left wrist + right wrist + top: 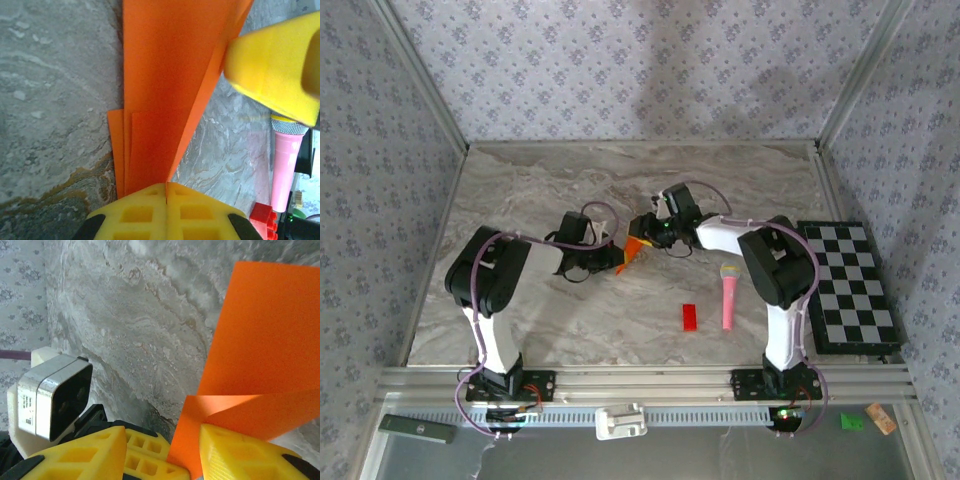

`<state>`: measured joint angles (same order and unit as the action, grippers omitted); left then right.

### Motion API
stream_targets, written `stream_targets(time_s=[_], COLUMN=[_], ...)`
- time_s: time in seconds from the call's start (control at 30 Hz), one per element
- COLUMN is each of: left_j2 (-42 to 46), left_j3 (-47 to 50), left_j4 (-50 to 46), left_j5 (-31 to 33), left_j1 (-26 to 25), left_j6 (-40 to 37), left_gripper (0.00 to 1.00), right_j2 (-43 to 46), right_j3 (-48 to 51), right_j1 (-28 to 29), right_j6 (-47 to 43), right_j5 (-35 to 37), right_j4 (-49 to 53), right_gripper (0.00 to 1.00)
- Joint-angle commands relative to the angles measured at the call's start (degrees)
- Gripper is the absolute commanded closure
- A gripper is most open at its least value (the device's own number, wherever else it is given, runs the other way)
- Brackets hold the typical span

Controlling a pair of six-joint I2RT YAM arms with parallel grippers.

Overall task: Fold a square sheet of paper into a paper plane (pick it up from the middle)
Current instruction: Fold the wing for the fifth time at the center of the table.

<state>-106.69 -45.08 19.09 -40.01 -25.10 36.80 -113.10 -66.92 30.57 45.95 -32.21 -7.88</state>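
Note:
The orange paper (636, 247), folded into a long creased shape with layered edges, is held off the table at mid-table. My left gripper (610, 260) is shut on its near end; in the left wrist view the paper (165, 90) rises from the closed jaws of the left gripper (166, 186). My right gripper (642, 232) is partly open at the paper's far end. In the right wrist view the right gripper (162, 436) straddles the paper (265, 365), one finger (240, 455) against the sheet.
A pink toy microphone (729, 296) and a small red block (689, 316) lie on the marble table right of centre, near the front. A checkerboard (850, 285) lies at the right edge. Patterned walls enclose the table on three sides.

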Motion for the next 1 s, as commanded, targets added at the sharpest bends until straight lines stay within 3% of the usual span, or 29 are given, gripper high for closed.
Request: stream_targets(time_s=[0.0, 0.47, 0.63, 0.8, 0.97], left_j2=[-0.84, -1.93, -2.50, -2.90, -3.47], left_j3=[-0.92, -0.49, -0.44, -0.14, 0.15], left_j4=[-0.09, -0.38, -0.75, 0.16, 1.91], left_j5=[-2.25, -1.77, -1.26, -2.01, -3.02], left_j1=[0.50, 0.93, 1.15, 1.46, 1.94], left_j6=[1.86, 2.75, 3.22, 5.31, 7.23], left_gripper=[1.00, 0.94, 0.97, 0.98, 0.99], right_j2=[-2.15, -7.09, -5.47, 2.18, 7.15], right_j3=[-3.21, -7.26, -6.49, -1.93, 3.18], right_j1=[0.26, 0.57, 0.17, -1.10, -0.65], right_j6=[-1.63, -2.89, -3.65, -5.57, -9.00], right_j5=[-2.65, -6.17, -5.93, -0.39, 12.30], right_j4=[-0.10, -0.05, 0.28, 2.43, 10.51], right_gripper=[0.57, 0.58, 0.61, 0.60, 0.56])
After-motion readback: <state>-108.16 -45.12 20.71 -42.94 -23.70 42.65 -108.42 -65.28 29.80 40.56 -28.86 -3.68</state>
